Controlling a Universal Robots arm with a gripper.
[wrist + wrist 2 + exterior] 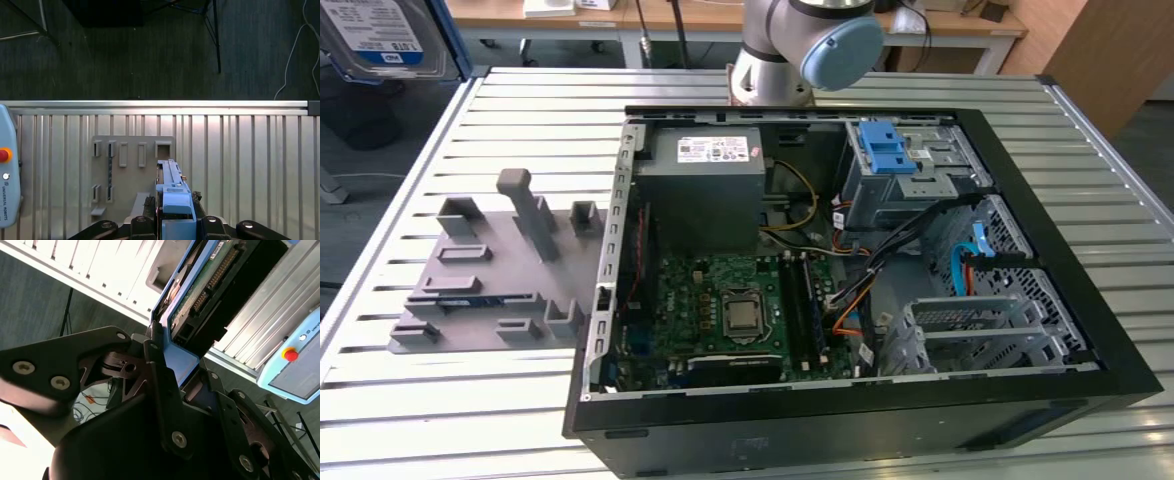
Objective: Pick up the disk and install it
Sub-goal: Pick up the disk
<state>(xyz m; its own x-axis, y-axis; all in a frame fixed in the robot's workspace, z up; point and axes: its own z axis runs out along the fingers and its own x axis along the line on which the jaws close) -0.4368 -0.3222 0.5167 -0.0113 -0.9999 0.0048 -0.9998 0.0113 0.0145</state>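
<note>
The disk, silver with a white-and-blue label and a blue carrier frame, hangs high in the air at the exterior view's far left, well above the table. In the second wrist view my gripper is shut on the blue carrier end of the disk, black fingers pressing on both sides. The first wrist view shows the disk edge-on between the fingers of the gripper, above the grey slotted fixture.
An open computer case lies on the slatted metal table, with a power supply, a drive cage with a blue latch and a lower metal cage. The grey fixture lies beside it. A teach pendant rests on the table.
</note>
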